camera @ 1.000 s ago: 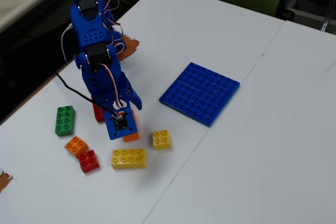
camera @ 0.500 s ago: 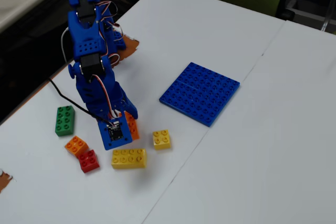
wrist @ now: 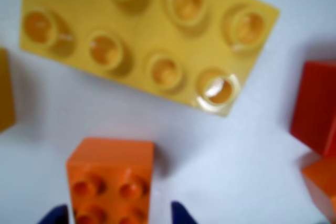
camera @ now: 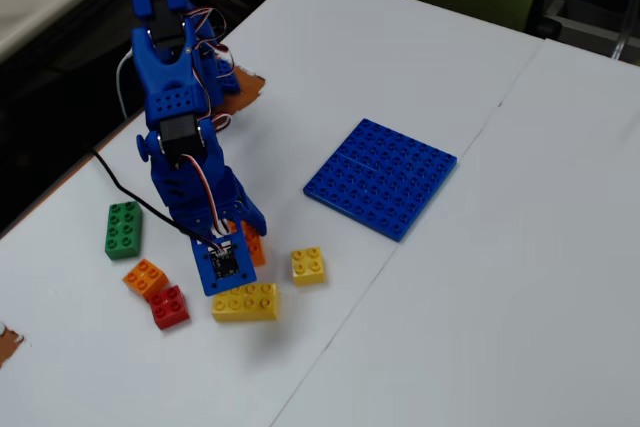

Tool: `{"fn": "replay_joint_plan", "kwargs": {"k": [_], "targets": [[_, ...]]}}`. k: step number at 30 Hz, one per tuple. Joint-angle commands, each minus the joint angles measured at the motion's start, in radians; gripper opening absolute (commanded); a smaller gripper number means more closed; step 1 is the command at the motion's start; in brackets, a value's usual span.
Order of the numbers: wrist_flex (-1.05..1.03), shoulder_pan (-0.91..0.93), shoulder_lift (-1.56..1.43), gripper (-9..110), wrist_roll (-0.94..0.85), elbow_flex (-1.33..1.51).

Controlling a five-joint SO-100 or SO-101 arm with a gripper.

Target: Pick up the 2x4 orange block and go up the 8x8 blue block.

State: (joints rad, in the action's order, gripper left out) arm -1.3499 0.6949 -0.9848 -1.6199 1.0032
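The 2x4 orange block [wrist: 110,182] rests on the white table between my two blue fingertips at the bottom of the wrist view; only its near studs show. My gripper [wrist: 118,211] is open around it, with a gap on the right side. In the fixed view the gripper [camera: 243,237] points down over the orange block [camera: 255,245], which is mostly hidden by the arm. The 8x8 blue block [camera: 382,177] lies flat on the table well to the right of the gripper, with nothing on it.
A yellow 2x4 brick [wrist: 142,35] lies just beyond the orange block in the wrist view, but just in front of it in the fixed view [camera: 245,302]. Around it lie a yellow 2x2 brick [camera: 308,265], a red brick [camera: 168,307], a small orange 2x2 brick [camera: 145,275] and a green brick [camera: 124,229].
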Motion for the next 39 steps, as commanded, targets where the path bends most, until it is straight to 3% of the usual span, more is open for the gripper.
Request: {"fn": "replay_joint_plan", "kwargs": {"k": [1, 19, 28, 35, 39], "targets": [[0.015, -0.011, -0.011, 21, 0.015, -0.043], [0.015, -0.028, -0.008, 13, 0.032, -0.043], [-0.196, -0.052, -0.196, 8, -0.003, -0.043], [-0.394, -0.121, -0.285, 7, 0.060, -0.235], [-0.397, -0.184, -0.379, 7, 0.130, -0.232]]}}
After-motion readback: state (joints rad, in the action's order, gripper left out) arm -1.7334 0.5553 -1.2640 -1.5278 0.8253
